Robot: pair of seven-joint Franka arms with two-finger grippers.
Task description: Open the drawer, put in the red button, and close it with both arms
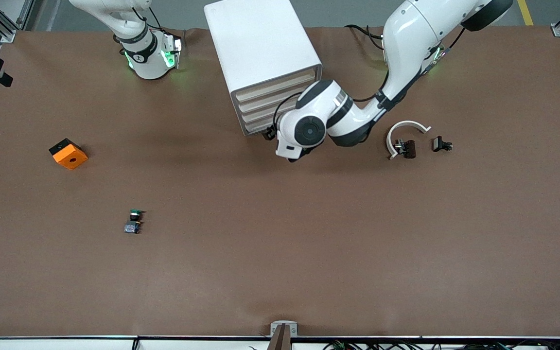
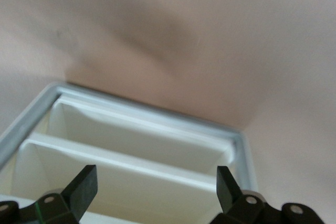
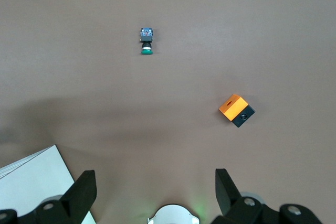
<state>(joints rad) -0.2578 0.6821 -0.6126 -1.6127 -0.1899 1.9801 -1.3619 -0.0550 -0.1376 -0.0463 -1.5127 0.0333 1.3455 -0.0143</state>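
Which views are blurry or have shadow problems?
Left wrist view: soft focus, drawer unit washed out pale, left end effector open before it. Front view: sharp, soft arm shadows on the table. Right wrist view: clear; green button and orange block crisp.

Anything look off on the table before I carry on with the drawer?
The white drawer cabinet stands turned askew, with all its drawers shut. No red cap shows anywhere: the only clear switch is the green button. The left tool is open at the drawer fronts; the right tool waits open up by its base.
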